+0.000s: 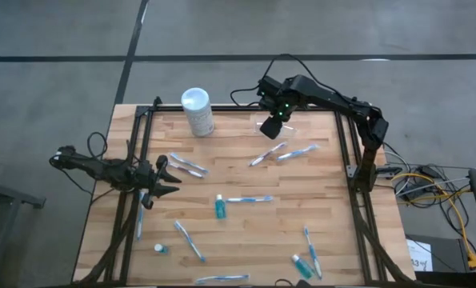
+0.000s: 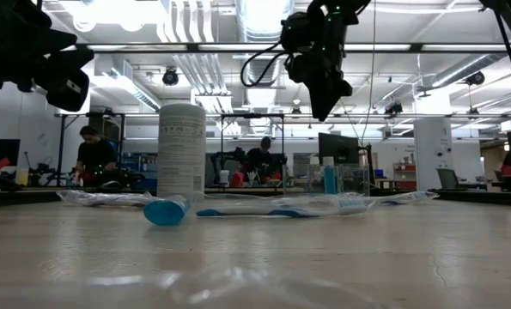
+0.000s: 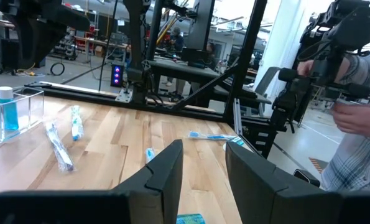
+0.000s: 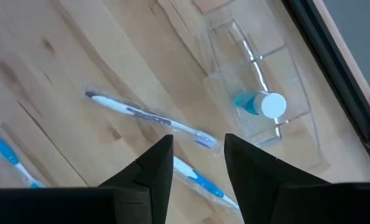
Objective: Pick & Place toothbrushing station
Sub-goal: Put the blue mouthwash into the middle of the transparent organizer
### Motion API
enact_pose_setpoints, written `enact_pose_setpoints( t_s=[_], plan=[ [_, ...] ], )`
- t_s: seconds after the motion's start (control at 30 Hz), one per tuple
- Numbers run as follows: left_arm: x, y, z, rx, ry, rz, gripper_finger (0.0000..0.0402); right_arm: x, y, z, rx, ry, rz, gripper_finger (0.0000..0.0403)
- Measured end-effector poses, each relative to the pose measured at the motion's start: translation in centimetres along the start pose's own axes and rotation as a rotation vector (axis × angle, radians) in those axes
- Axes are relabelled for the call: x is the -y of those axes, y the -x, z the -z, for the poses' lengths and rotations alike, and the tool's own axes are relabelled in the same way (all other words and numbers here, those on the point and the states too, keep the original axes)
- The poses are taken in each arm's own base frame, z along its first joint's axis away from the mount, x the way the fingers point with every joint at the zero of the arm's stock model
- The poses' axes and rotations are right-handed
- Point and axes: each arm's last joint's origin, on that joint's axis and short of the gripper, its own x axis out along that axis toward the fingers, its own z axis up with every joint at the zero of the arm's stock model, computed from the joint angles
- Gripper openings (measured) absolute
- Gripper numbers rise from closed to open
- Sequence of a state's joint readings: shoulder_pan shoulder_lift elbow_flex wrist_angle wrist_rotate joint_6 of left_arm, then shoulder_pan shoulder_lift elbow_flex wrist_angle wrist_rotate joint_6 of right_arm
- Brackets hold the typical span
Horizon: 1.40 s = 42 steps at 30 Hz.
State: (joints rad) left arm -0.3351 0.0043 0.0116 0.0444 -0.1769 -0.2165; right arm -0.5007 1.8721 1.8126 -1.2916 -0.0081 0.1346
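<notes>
The toothbrushing station [image 4: 259,93] is a small clear plastic holder resting flat on the wood near the table's far right corner. A little blue bottle with a white cap [image 4: 262,104] stands inside it. The left wrist view shows the station [image 3: 10,112] too, far off. My right gripper [image 1: 271,126] hangs open well above the table, pointing steeply down, just beside the station and touching nothing [image 4: 198,165]. Well above the table's left edge, my left gripper [image 1: 170,178] waits level and open [image 3: 203,174].
A tall white cylinder [image 1: 198,112] stands at the far edge, left of centre. Wrapped toothbrushes [image 1: 268,154] [image 1: 188,165] [image 1: 250,199] and small blue bottles [image 1: 219,208] lie scattered over the wood. Two brushes [image 4: 147,115] lie below my right gripper. A person's hand [image 3: 352,115] shows beyond the table's right side.
</notes>
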Motion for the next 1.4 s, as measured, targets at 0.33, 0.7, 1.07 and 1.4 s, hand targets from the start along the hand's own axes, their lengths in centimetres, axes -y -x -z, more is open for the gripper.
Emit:
enact_pose_setpoints(
  t_s=[0.33, 0.7, 1.07, 1.4],
  plan=[
    [0.0, 0.0, 0.0, 0.000, 0.000, 0.000, 0.0126, 0.0, 0.0, -0.3, 0.024, -0.023, -0.003, 0.0133],
    [0.0, 0.0, 0.0, 0.000, 0.000, 0.000, 0.0126, -0.2, 0.0, -1.3, 0.133, -0.021, -0.019, 0.0140],
    [0.0, 0.0, 0.0, 0.000, 0.000, 0.000, 0.0126, -0.2, 0.1, -1.7, 0.169, -0.021, -0.024, 0.0132],
    [0.0, 0.0, 0.0, 0.000, 0.000, 0.000, 0.0126, -0.4, 0.1, -2.1, 0.216, -0.017, -0.033, 0.0139]
  ],
)
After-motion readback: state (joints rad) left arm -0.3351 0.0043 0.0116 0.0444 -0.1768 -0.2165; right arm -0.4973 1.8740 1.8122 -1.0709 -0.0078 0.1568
